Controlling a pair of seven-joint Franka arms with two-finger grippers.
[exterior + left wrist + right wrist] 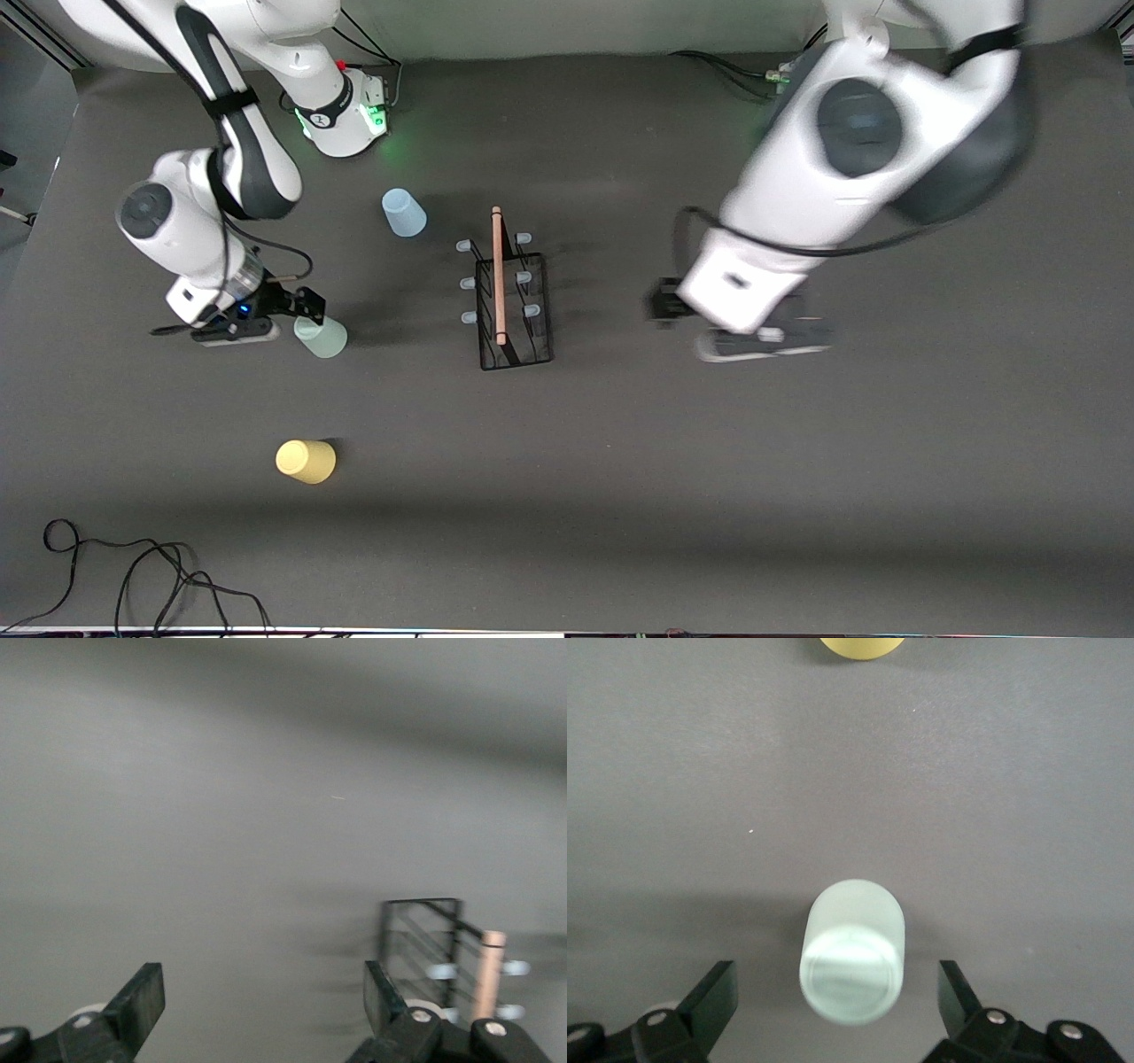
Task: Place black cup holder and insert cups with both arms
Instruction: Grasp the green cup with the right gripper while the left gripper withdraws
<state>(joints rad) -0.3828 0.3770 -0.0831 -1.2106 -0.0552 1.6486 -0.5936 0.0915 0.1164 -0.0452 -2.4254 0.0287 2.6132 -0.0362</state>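
The black cup holder (514, 301) stands upright at the table's middle, its wooden rod (498, 275) on top and its pegs bare. It also shows in the left wrist view (423, 943). The pale green cup (321, 337) sits toward the right arm's end. My right gripper (306, 317) is open and still above it. In the right wrist view the green cup (852, 952) shows between the open fingers of my right gripper (833, 1001), untouched. The light blue cup (403, 213) and the yellow cup (306, 461) stand apart. My left gripper (753, 341) is open and empty (264, 1001) over bare table.
The yellow cup's edge shows in the right wrist view (861, 645). A black cable (133, 576) lies coiled at the table's edge nearest the front camera. The right arm's base (350, 111) glows green at the table's back edge.
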